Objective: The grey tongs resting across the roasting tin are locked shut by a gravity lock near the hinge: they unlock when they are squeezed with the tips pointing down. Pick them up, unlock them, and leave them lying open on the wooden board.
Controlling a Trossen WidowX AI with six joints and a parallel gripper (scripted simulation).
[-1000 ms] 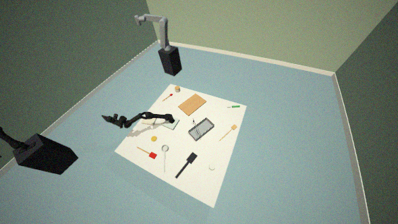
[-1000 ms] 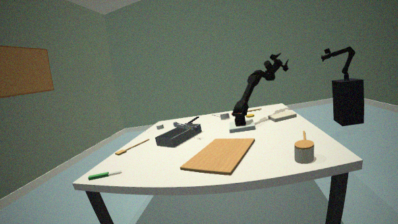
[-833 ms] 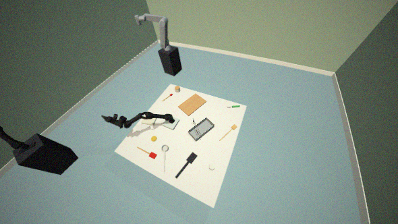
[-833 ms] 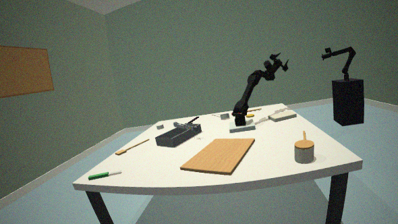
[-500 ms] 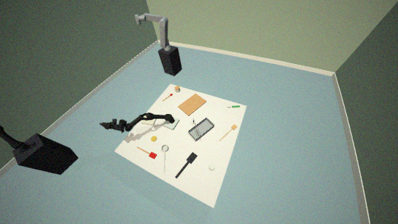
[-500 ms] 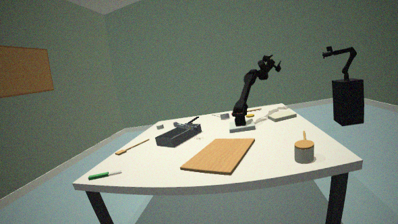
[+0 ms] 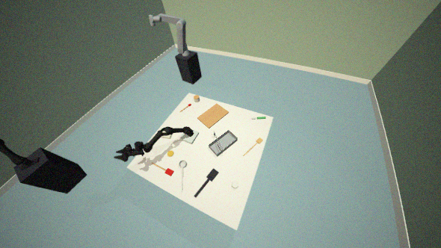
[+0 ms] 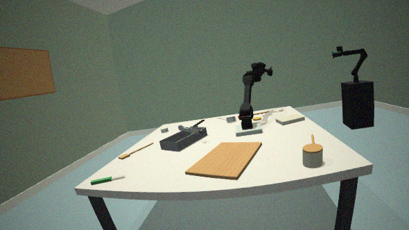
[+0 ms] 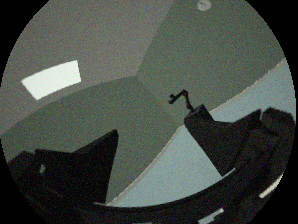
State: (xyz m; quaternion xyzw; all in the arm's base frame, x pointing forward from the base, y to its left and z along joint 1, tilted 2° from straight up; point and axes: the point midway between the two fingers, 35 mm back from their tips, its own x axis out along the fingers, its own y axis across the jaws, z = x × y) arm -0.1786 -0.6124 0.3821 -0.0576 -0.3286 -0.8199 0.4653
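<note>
Gripper: the gripper (image 7: 120, 155) is released, its fingers spread wide with nothing between them; in the top view it hangs past the left edge of the white table (image 7: 224, 209), raised high on the arm (image 8: 247, 97).
Arm base: stands on a pale plate (image 8: 249, 130) toward the far side of the table in the exterior view.
Tongs: the grey tongs (image 8: 188, 129) lie across the far end of the roasting tin (image 8: 180, 140), well apart from the gripper.
Roasting tin: dark, sits left of the wooden board (image 8: 225, 159) in the exterior view, near it but not touching.
Wooden board: flat on the table, bare on top.
Wrist view: shows walls, floor, the ceiling with a bright light panel, a second robot arm and the dark fingers only; no table items.
</note>
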